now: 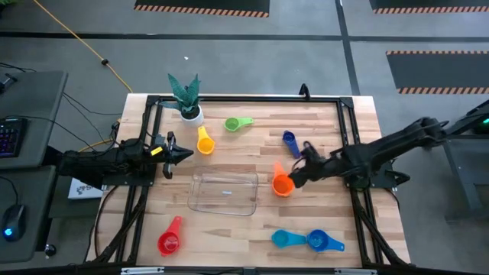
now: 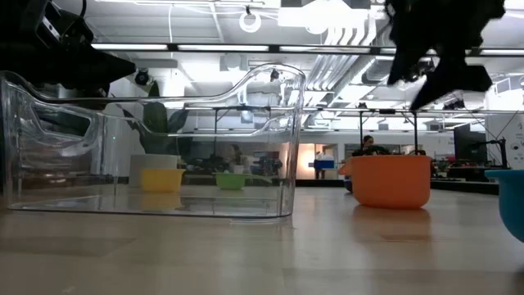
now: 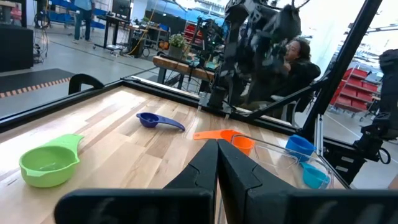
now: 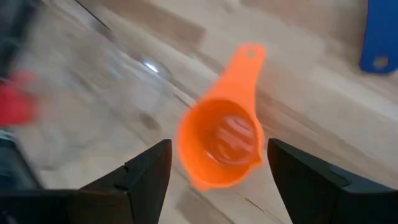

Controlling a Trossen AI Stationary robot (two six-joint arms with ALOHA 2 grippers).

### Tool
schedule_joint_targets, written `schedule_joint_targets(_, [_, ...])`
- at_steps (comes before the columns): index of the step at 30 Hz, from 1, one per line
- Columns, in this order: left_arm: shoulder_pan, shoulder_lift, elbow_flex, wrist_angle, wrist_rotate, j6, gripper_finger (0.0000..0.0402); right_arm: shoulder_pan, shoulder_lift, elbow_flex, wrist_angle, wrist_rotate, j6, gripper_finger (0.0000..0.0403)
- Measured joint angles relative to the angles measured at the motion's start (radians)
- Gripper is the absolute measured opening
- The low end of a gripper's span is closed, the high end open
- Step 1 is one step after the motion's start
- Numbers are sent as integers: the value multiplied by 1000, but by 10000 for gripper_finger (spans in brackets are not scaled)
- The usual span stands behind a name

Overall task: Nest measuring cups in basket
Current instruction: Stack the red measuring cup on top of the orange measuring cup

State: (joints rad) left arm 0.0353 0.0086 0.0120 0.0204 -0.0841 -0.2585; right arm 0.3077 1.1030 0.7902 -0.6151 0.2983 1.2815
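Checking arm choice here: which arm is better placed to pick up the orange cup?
Right. The right gripper hangs open straight over the orange cup, beside the basket. The left gripper is shut, across the basket.

The work surface is a light wooden plank table (image 1: pixel 229 229) bounded by a black metal frame (image 1: pixel 252 98). The surrounding floor is grey concrete (image 1: pixel 69 46), marked with black-and-orange hazard-striped strips (image 1: pixel 202 8). A yellow cable (image 1: pixel 84 42) runs diagonally across the floor. To one side stands a dark desk (image 1: pixel 30 114) carrying a black keyboard with coloured backlighting (image 1: pixel 9 136) and a black computer mouse (image 1: pixel 9 226). The room beyond is an open workshop with a white ceiling of exposed ducts and strip lights (image 2: pixel 246 41), further workbenches (image 3: pixel 180 65), and red storage racks (image 3: pixel 348 93). A seated person (image 3: pixel 298 59) is visible behind the table.
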Motion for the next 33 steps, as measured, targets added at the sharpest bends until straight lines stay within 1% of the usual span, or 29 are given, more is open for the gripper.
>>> schedule_joint_targets(3, [0,0,0,0,0,0,1,0,-111,0,30,96,-6,257])
schedule_joint_targets(5, [0,0,0,0,0,0,1,0,-184,0,83,175,-40,257])
schedule_joint_targets(9, [0,0,0,0,0,0,1,0,-295,0,251,313,-214,257])
schedule_joint_targets(12, [0,0,0,0,0,0,1,0,-337,0,394,392,-389,256])
schedule_joint_targets(16, [0,0,0,0,0,0,1,0,-346,0,564,479,-622,256])
schedule_joint_targets(20, [0,0,0,0,0,0,1,0,-344,0,629,566,-769,256])
schedule_joint_targets(22, [0,0,0,0,0,0,1,0,-344,0,632,591,-818,256])
schedule_joint_targets(24, [0,0,0,0,0,0,1,0,-344,0,641,596,-831,256])
schedule_joint_targets(28, [0,0,0,0,0,0,1,0,-343,0,644,591,-789,256])
schedule_joint_targets(33, [0,0,0,0,0,0,1,0,-343,0,656,590,-781,256])
